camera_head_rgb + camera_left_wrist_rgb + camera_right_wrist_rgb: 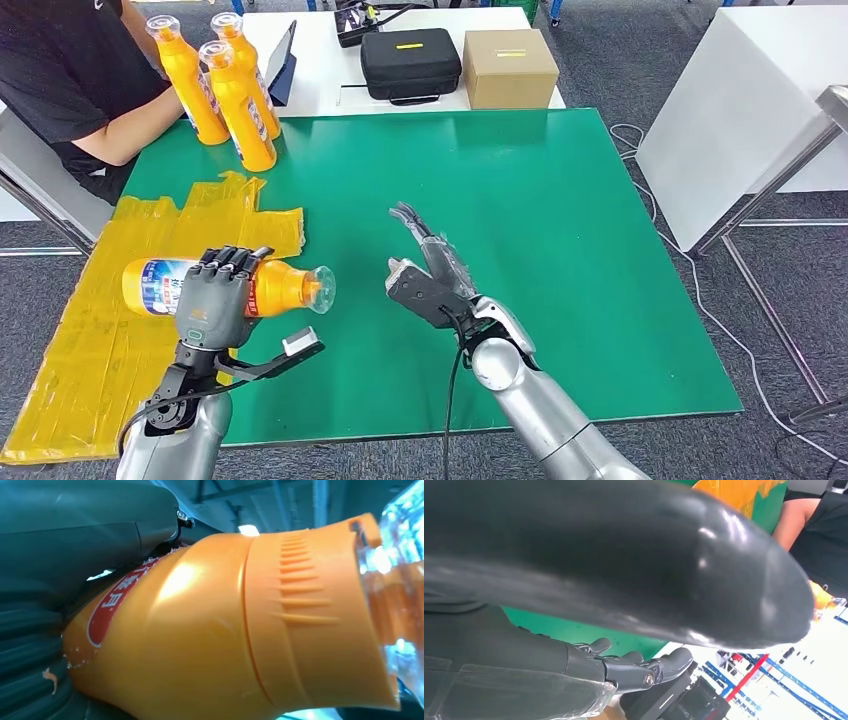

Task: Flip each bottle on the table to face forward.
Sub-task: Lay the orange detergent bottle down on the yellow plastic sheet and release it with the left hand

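Note:
My left hand point(213, 290) grips an orange bottle point(285, 288) around its middle and holds it on its side above the yellow sheet's edge, clear cap pointing right. Up close, the left wrist view has the bottle point(210, 630), its red label and its ribbed orange collar. My right hand point(428, 272) hovers open over the green table point(560, 250), palm turned toward the bottle, a short gap from its cap. Its thumb and fingers point(634, 667) hold nothing. Three more orange bottles point(232, 85) stand upright at the table's far left corner.
A crumpled yellow plastic sheet point(90, 340) covers the table's near left corner. A person in black point(70, 70) sits at the far left beside the standing bottles. Behind the table lie a black case point(410, 62), a cardboard box point(510, 66) and a tablet point(283, 60).

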Controlling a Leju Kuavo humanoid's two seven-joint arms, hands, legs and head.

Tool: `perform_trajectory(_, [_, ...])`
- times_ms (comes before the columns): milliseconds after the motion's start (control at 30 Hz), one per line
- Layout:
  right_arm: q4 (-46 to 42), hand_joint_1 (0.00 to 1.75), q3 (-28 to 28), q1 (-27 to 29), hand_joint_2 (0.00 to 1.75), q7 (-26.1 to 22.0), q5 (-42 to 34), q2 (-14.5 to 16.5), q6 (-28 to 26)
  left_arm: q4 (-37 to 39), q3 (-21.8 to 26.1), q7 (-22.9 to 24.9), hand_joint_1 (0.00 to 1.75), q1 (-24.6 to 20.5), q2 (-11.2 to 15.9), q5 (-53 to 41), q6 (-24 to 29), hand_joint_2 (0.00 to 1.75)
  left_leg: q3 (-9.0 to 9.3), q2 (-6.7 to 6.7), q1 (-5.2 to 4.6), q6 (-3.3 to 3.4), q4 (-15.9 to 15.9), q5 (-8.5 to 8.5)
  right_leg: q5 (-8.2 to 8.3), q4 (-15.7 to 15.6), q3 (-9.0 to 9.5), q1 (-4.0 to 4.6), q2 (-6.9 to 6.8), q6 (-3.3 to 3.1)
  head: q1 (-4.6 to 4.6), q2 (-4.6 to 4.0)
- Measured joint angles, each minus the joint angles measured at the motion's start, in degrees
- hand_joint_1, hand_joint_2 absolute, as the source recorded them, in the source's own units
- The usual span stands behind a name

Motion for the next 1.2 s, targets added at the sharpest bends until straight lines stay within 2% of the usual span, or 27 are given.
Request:
perform_trajectory(67, [0.0, 0.0, 0.5, -0.3, 0.0, 0.0, -0.4, -0.1, 0.1, 1.4, -1.9, 3.7, 1.75, -0.2, 1.7, -0.1, 0.0, 1.75, 0.0, 0.03, 0.0, 0.0, 0.0, 0.0, 0.0, 0.0, -0.02, 0.0, 0.02, 0.0, 0.0, 0.01])
perform_trajectory(167, [0.0, 0.0, 1.4, -1.0, 0.0, 0.0, -1.0, -0.2, 0.5, 4.8, -7.6, 14.7, 1.75, -1.1, 5.9, 0.5, 0.0, 1.75, 0.0, 0.06, 0.0, 0.0, 0.0, 0.0, 0.0, 0.0, -0.03, 0.0, 0.03, 0.0, -0.01, 0.02])
perform_trajectory(233, [0.1, 0.0, 2.0, -1.6, 0.0, 0.1, -1.1, -0.1, 0.7, 7.0, -11.5, 19.3, 1.75, -1.4, 8.5, 0.5, 0.0, 1.75, 0.0, 0.02, 0.01, -0.01, 0.0, 0.01, 0.0, 0.0, -0.02, 0.01, 0.01, 0.0, -0.01, 0.01])
perform_trajectory(333, [0.2, 0.0, 2.5, -2.4, 0.0, 0.3, -1.1, 0.1, 1.2, 9.8, -14.6, 21.4, 1.75, -1.2, 10.8, 0.1, 0.0, 1.75, -0.01, 0.03, 0.02, -0.01, 0.0, 0.01, 0.0, 0.0, -0.02, 0.01, 0.01, 0.0, 0.01, 0.0])
perform_trajectory(467, [0.3, 0.0, 2.9, -2.8, 0.0, 1.0, -0.6, 0.1, 1.6, 13.5, -17.8, 23.7, 1.64, -1.2, 13.1, 0.4, 0.0, 1.75, -0.02, 0.02, 0.0, -0.01, 0.0, 0.01, 0.0, 0.0, -0.02, 0.0, 0.01, 0.0, 0.0, 0.01])
perform_trajectory(733, [0.3, 0.0, 3.4, -2.7, 0.0, 1.0, 0.2, 0.1, 1.7, 18.3, -18.2, 23.3, 1.64, -1.0, 14.8, -0.1, 0.0, 1.75, -0.03, 0.01, 0.0, -0.01, 0.0, 0.01, -0.01, 0.0, -0.03, -0.01, 0.01, 0.0, 0.0, 0.0])
perform_trajectory(767, [0.3, 0.0, 3.5, -2.7, 0.0, 1.0, 0.2, 0.1, 1.7, 18.6, -18.2, 23.2, 1.54, -1.0, 14.8, -0.1, 0.0, 1.75, -0.03, 0.01, 0.0, -0.01, 0.0, 0.01, 0.0, 0.0, -0.03, -0.01, 0.01, 0.0, 0.0, 0.0])
perform_trajectory(800, [0.3, 0.0, 3.5, -2.7, 0.0, 1.0, 0.2, 0.1, 1.7, 18.8, -18.2, 23.2, 1.22, -1.0, 14.9, -0.1, 0.0, 1.75, -0.03, 0.01, 0.0, -0.01, 0.0, 0.01, 0.0, 0.0, -0.03, -0.01, 0.01, 0.0, 0.0, 0.0])
perform_trajectory(867, [0.3, 0.0, 3.5, -2.7, 0.0, 1.0, 0.3, 0.1, 1.7, 19.2, -18.2, 23.2, 0.4, -1.0, 15.0, -0.1, 0.1, 1.75, -0.03, 0.01, 0.0, -0.01, 0.0, 0.01, 0.0, 0.0, -0.02, -0.01, 0.01, 0.0, 0.0, 0.0])
perform_trajectory(900, [0.3, 0.0, 3.5, -2.7, 0.0, 0.9, 0.3, 0.1, 1.7, 19.3, -18.2, 23.1, 0.09, -1.0, 15.1, -0.1, 0.1, 1.31, -0.02, 0.01, 0.0, -0.01, 0.0, 0.01, 0.0, 0.0, -0.02, -0.01, 0.0, 0.0, 0.0, 0.0])
perform_trajectory(933, [0.3, 0.0, 3.5, -2.7, 0.0, 0.8, 0.4, 0.1, 1.8, 19.5, -18.2, 23.0, 0.0, -1.1, 15.1, -0.1, 0.2, 0.87, -0.02, 0.0, 0.0, -0.01, 0.0, 0.01, 0.0, 0.0, -0.02, -0.01, 0.0, 0.0, 0.0, 0.0])
perform_trajectory(1000, [0.3, 0.0, 3.6, -2.7, 0.0, 0.3, 0.7, 0.1, 2.0, 20.7, -18.6, 24.5, 0.0, -1.6, 15.4, -0.1, 0.3, 0.0, -0.02, -0.01, 0.0, -0.01, 0.0, 0.01, 0.0, 0.0, -0.01, -0.01, 0.0, 0.0, 0.0, 0.01])
perform_trajectory(1100, [0.4, 0.0, 3.6, -2.7, 0.0, -0.1, 1.1, 0.1, 2.8, 24.3, -20.5, 30.0, 0.0, -2.8, 15.7, 0.0, 0.6, 0.0, 0.07, -0.05, 0.0, -0.01, 0.0, 0.01, -0.01, 0.0, 0.1, -0.01, -0.04, -0.01, 0.01, 0.01])
perform_trajectory(1200, [0.6, 0.0, 3.7, -2.7, 0.0, -0.3, 1.4, 0.1, 3.3, 27.6, -22.2, 32.1, 0.0, -4.1, 16.1, -0.1, 0.8, 0.0, 0.26, -0.17, -0.01, -0.02, -0.1, 0.0, -0.03, 0.0, 0.32, -0.01, -0.14, -0.03, 0.0, 0.01])
